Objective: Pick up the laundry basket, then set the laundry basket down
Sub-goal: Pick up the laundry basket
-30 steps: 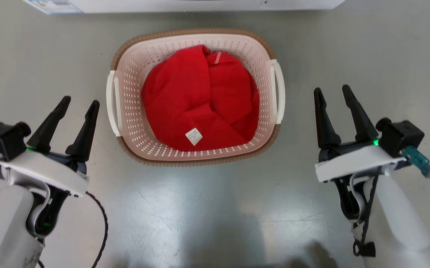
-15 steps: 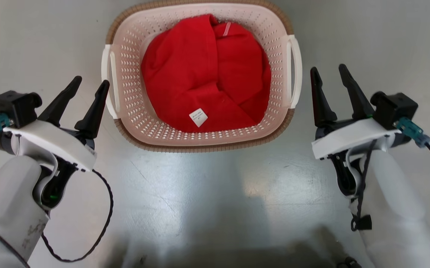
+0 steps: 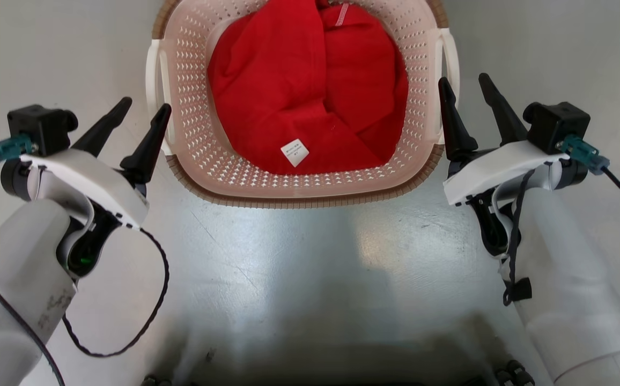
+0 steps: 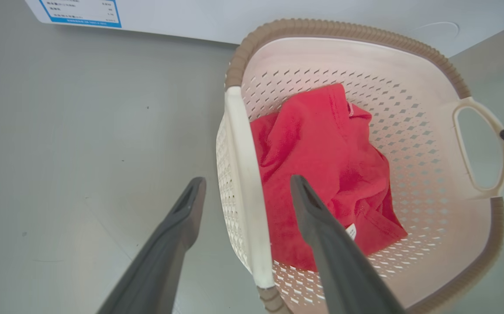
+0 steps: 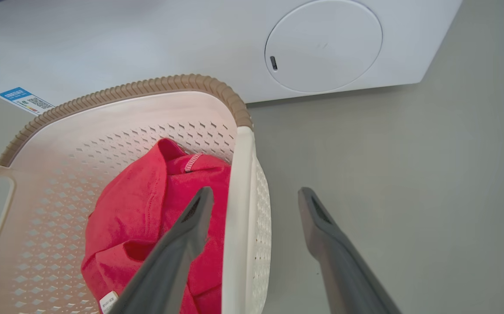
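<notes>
The far end of the small cream-pink plastic laundry basket (image 3: pixel 194 107) with little holes is cut off at the top of the head view. Its bottom is hidden under a crumpled red cloth (image 3: pixel 299 80). A small white tag (image 3: pixel 295 153) lies on the cloth, but its words are too tiny to read. I cannot tell if any finger touches the basket.

The basket has round corners, a brown rim (image 3: pixel 299 201) that looks woven, and a white loop handle on each side. It sits on the shiny grey floor (image 3: pixel 288 279), right in front of the robot, between the two arms.

The left gripper (image 3: pixel 146 105) has its two dark fingers apart and holds nothing. The right gripper (image 3: pixel 462 79) is the same, spread wide and holding nothing.

The head view shows both grippers next to the basket's sides. The left wrist view shows more: the left white handle (image 4: pixel 245 183) lies between that gripper's fingers, one finger over the floor and one over the red cloth. The right wrist view shows the right white handle (image 5: pixel 236 209) between its fingers in the same way. That view also brings in a big white machine (image 5: pixel 125 39) with a round door (image 5: pixel 324 46) behind the basket. The left wrist view shows a blue label (image 4: pixel 82 11) on the machine.
</notes>
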Tool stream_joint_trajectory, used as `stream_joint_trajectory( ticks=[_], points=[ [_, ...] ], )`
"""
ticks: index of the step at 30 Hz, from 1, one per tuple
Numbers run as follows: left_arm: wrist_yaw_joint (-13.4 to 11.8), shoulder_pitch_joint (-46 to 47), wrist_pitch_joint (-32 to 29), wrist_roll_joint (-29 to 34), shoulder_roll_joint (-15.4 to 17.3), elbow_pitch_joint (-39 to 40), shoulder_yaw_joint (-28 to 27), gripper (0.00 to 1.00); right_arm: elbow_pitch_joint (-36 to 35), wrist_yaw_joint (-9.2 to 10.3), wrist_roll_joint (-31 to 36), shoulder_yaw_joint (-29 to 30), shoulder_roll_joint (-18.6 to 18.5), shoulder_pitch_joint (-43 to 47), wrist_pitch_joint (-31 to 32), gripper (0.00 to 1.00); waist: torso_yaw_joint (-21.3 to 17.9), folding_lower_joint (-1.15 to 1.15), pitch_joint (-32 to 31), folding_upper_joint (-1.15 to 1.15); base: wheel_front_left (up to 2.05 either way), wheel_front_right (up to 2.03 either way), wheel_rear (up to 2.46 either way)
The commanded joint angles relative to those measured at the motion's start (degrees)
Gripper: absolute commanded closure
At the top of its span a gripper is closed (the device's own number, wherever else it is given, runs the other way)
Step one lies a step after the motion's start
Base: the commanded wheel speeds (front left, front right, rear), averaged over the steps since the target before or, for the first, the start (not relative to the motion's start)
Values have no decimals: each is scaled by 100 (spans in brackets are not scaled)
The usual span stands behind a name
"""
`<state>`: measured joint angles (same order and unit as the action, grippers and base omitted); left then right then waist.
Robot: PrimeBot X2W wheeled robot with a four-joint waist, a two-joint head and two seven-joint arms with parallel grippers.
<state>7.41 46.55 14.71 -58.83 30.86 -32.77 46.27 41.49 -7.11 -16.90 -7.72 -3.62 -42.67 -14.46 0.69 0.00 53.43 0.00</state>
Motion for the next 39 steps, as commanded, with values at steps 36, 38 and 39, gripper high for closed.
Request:
stream_joint_trajectory(
  ticks=[36, 38, 39],
  points=[
    [8, 1621, 27, -1513, -3, -1309, 2173, 100, 879, -37, -957, -1076, 74, -792, -54, 54, -31, 0, 583, 0, 0, 0, 0],
    [8, 1645, 27, -1587, 6, -1321, 2249, 100, 896, -37, -993, -1106, 74, -799, -54, 87, -41, 0, 580, 0, 0, 0, 0],
    [8, 1653, 27, -1622, 10, -1322, 2282, 100, 902, -37, -1009, -1120, 74, -800, -54, 100, -44, 0, 577, 0, 0, 0, 0]
  ],
)
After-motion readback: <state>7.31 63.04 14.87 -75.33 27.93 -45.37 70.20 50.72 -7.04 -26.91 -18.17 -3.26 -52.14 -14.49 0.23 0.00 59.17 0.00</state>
